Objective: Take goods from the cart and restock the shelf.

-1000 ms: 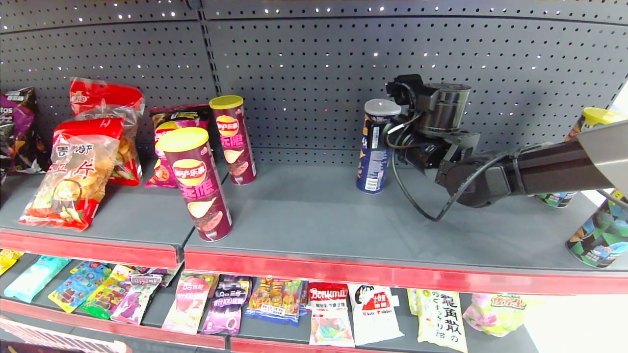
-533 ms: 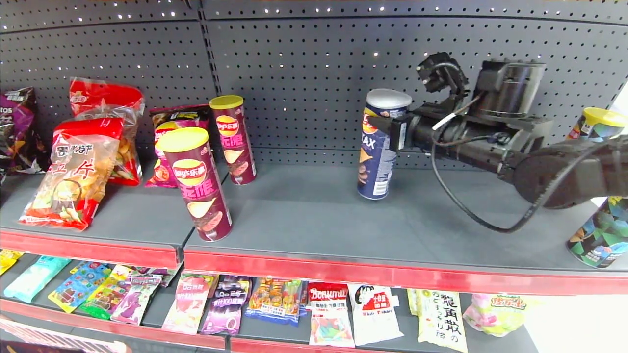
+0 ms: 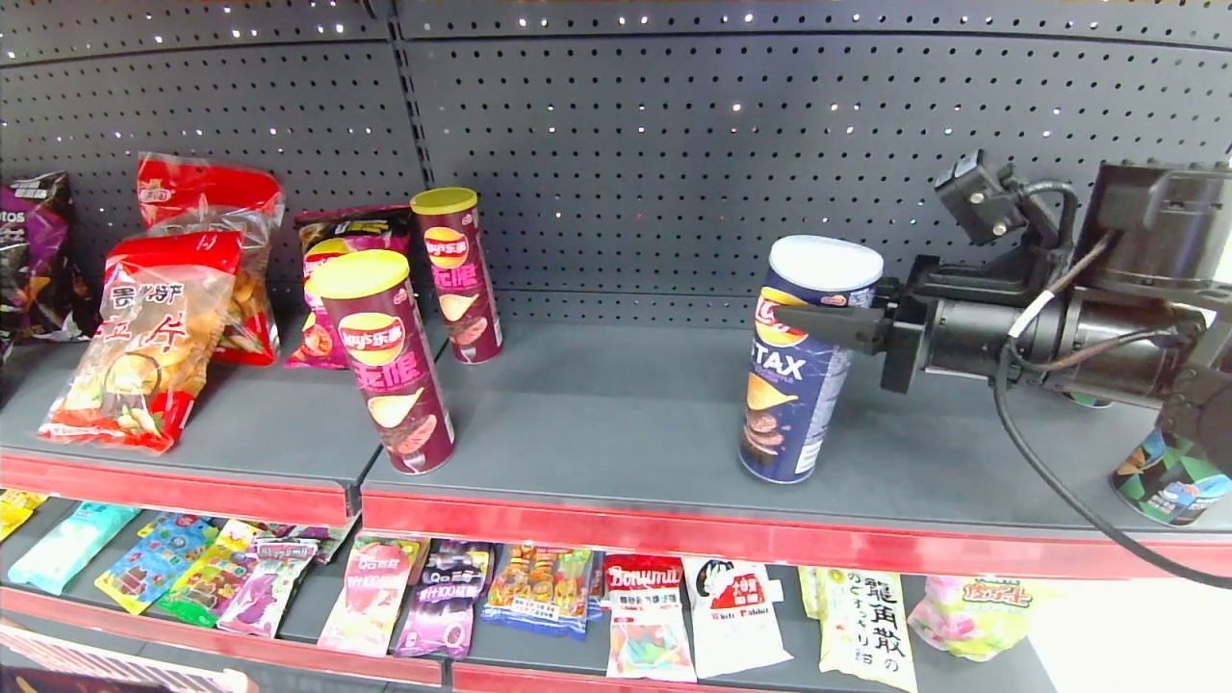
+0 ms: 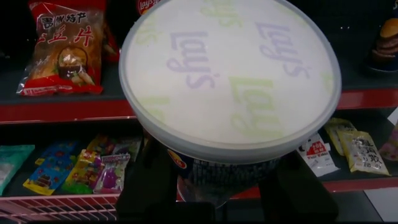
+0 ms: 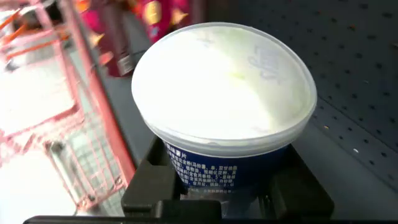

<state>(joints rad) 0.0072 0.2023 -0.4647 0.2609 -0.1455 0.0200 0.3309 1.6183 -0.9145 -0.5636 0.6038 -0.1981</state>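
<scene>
Blue cylindrical white-lidded chip can (image 3: 791,404) is clamped by the right gripper (image 3: 801,320) on the grey metal shelf (image 3: 597,423), near right; a second such can (image 4: 230,93) is clamped by the left gripper (image 4: 221,190).

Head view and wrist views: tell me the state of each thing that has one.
Blue can: upright, lidded, gripped near the top.
Right end effector: shut on blue can.
Second can: lidded, gripped.
Left end effector: shut on second can.
Front purple can: standing, lidded, free.
Rear purple can: standing, lidded, free.
</scene>
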